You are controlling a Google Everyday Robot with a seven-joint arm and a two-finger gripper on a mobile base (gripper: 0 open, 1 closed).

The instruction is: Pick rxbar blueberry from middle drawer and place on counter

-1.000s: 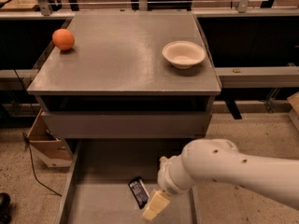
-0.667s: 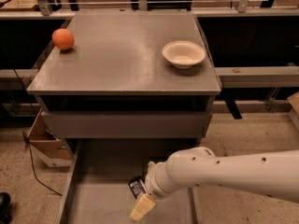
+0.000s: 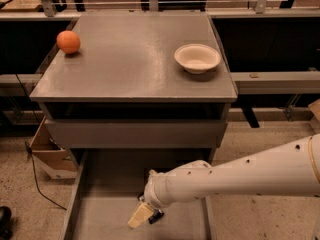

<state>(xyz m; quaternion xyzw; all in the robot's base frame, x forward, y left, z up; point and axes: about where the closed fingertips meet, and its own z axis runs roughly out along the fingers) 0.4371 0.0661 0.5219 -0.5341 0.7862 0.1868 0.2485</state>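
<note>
Arm [image 3: 240, 176]: stretches in from four o'clock, wrist dipped.
Gripper [image 3: 142, 215]: down in middle drawer [image 3: 100, 219], six o'clock; grip open.

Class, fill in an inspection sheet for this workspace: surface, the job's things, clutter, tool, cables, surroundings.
Surface: grey counter, flat, forming the cabinet top.
Job's things: rxbar blueberry lies in the open middle drawer, mostly hidden by the tool.
Clutter: orange ball at the counter's far left; white bowl at its right.
Tool: tool is low inside the drawer, over the bar.
Cables: black cable on the floor, left of the drawer.
Surroundings: cardboard box beside the cabinet.
</note>
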